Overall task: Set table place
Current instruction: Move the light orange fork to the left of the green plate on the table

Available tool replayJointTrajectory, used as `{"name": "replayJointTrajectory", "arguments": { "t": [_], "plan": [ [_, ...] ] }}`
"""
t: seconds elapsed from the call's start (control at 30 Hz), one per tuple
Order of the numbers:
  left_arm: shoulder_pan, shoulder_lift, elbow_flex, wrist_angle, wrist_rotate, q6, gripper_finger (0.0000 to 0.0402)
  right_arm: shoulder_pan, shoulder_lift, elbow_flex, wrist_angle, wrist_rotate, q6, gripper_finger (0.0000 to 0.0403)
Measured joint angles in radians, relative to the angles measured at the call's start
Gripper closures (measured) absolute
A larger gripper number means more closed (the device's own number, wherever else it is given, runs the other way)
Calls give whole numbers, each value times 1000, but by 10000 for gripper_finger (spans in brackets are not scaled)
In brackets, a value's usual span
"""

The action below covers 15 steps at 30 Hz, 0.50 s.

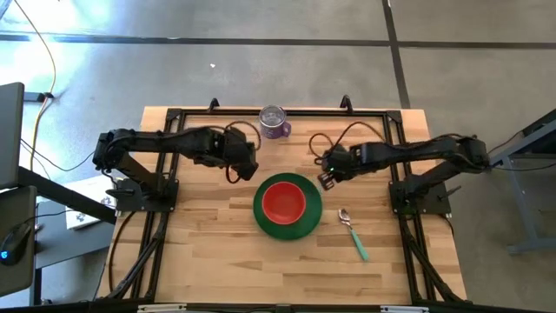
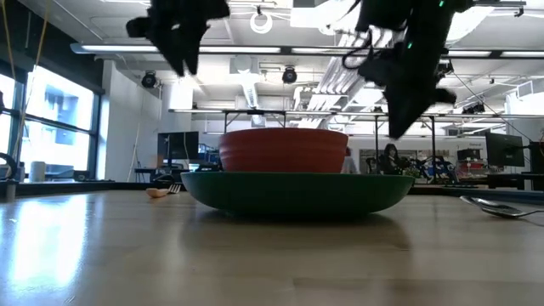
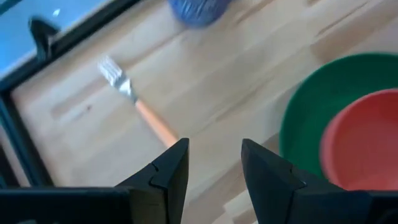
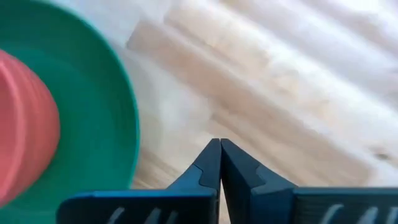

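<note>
- Left gripper [image 3: 211, 165]: fingers apart, nothing between them, held above the worktop [image 1: 208, 252].
- Fork [image 3: 140, 104], orange handle, lies flat on the wood just ahead of the left gripper's fingertips, tines pointing away from it; the handle end passes under one fingertip in the left wrist view.
- Green plate [image 1: 306, 223] sits beside the left gripper, between the two grippers, with the red bowl [image 1: 283, 201] resting inside it.
- Right gripper [image 4: 219, 163]: fingers pressed together, holding nothing, raised off the wood, just beside the plate's rim on the side away from the left gripper.
- Spoon [image 1: 354, 234], teal handle, flat on the worktop, near the right gripper and apart from the plate; not touched.
- Purple mug [image 1: 274, 123] stands upright near the far edge, beyond both grippers, apart from the plate.
- Low view: both grippers hang above plate level.
</note>
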Motion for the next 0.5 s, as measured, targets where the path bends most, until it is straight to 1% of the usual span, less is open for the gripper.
{"name": "replayJointTrajectory", "arguments": {
  "t": [0.13, 0.27, 0.37, 0.5],
  "plan": [
    [4, 0, -136, 59, 25, -123, 268, 0, -86, 52, -103, 76, -19, 403],
    [12, 0, -258, 158, 28, -200, 268, 0, -164, 78, -144, 134, -45, 403],
    [43, 0, -303, 193, 43, -245, 268, 0, -213, 78, -148, 154, -60, 403],
    [109, 0, -343, 226, 43, -257, 268, 0, -249, 77, -156, 156, -88, 403]
  ]
}}
